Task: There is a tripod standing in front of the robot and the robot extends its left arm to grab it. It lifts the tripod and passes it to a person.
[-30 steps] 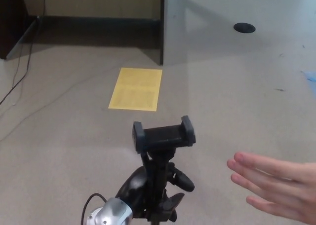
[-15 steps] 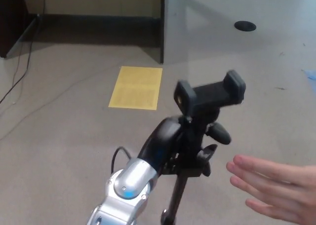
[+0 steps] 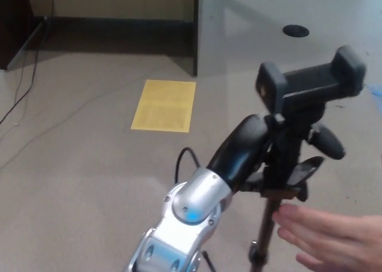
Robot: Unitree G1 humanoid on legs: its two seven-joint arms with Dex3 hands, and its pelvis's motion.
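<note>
The black tripod (image 3: 280, 164) with a phone clamp (image 3: 310, 84) on top hangs tilted in the air at the right of the head view. My left hand (image 3: 248, 147) is shut on its neck just below the clamp, at the end of my silver forearm (image 3: 185, 218). The tripod's legs run down out of the bottom edge. A person's open hand (image 3: 334, 236) reaches in from the lower right, palm toward the tripod's stem, close to it or touching it. My right hand does not show.
A yellow sheet (image 3: 164, 105) lies on the grey carpet ahead. A dark partition (image 3: 196, 27) stands behind it, with a cable (image 3: 27, 87) trailing along the floor at the left. A round floor outlet (image 3: 295, 30) sits at the far right.
My left arm has carried the tripod up and to the right, toward the person's hand. The person's hand has stayed at the lower right, now right beside the stem.
</note>
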